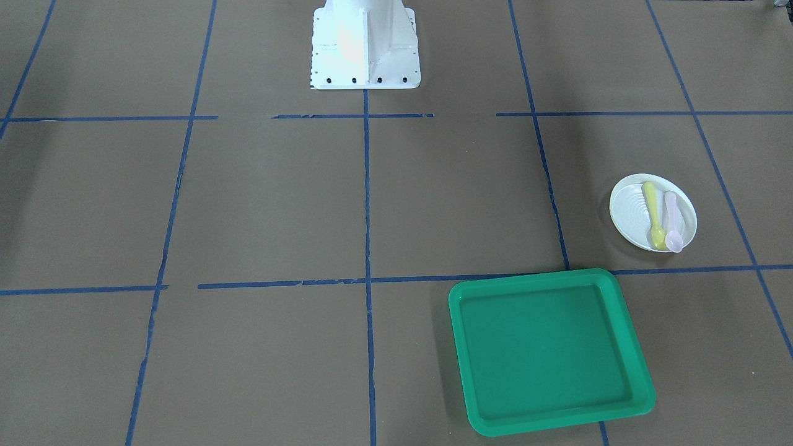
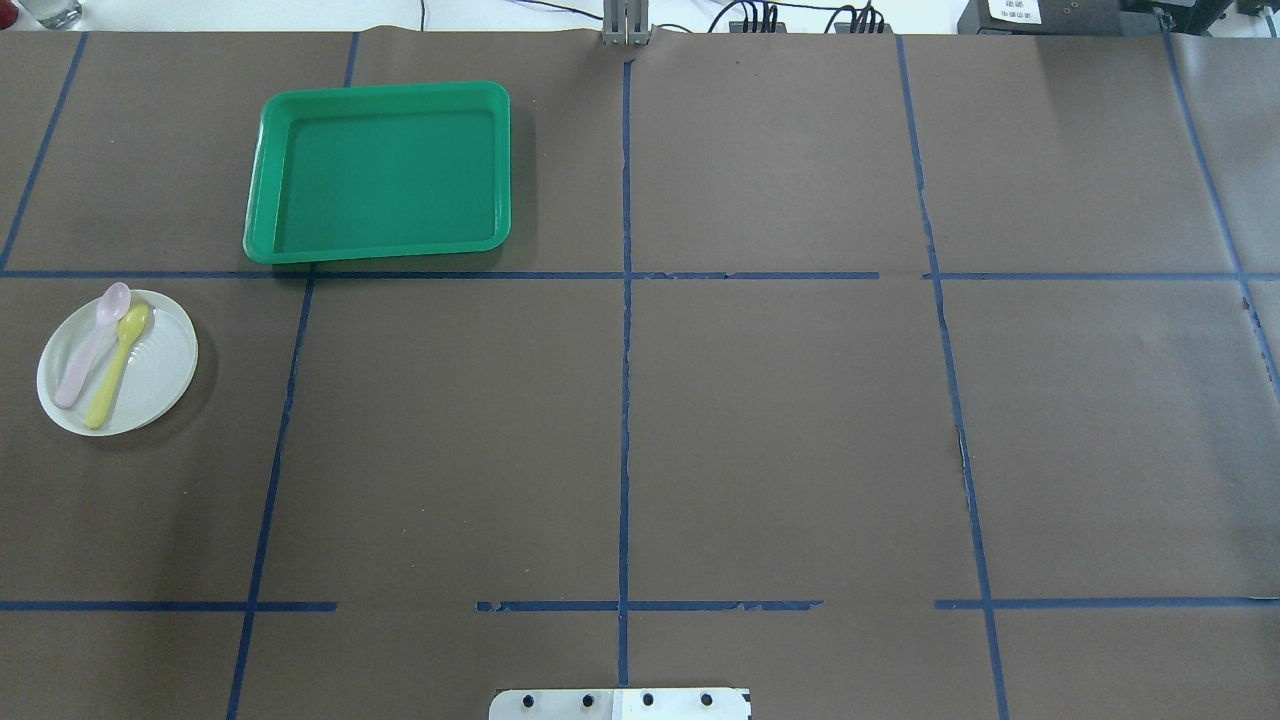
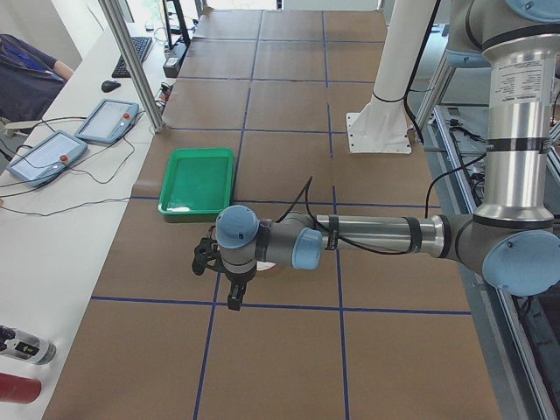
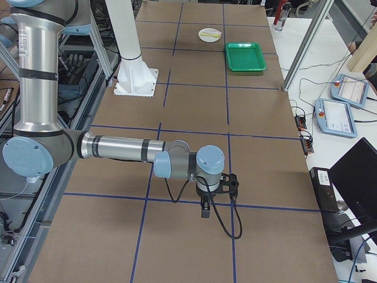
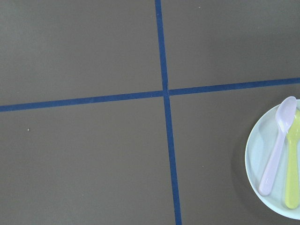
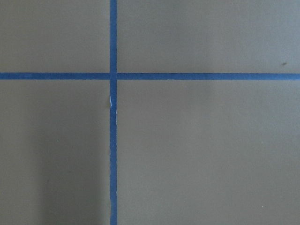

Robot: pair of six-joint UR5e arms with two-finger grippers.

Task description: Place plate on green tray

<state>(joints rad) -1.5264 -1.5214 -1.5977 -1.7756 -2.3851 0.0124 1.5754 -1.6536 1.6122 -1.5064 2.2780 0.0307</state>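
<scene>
White plate [image 2: 117,362] near worktop's left edge, close by left gripper [image 3: 234,303], far from right gripper [image 4: 204,211]; apart or together, cannot tell for either

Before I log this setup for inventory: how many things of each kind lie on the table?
Plates: 1, the white plate
Spoons: 2, the pink spoon and the yellow spoon, both on the plate
Trays: 1, the green tray
Total: 4
</scene>
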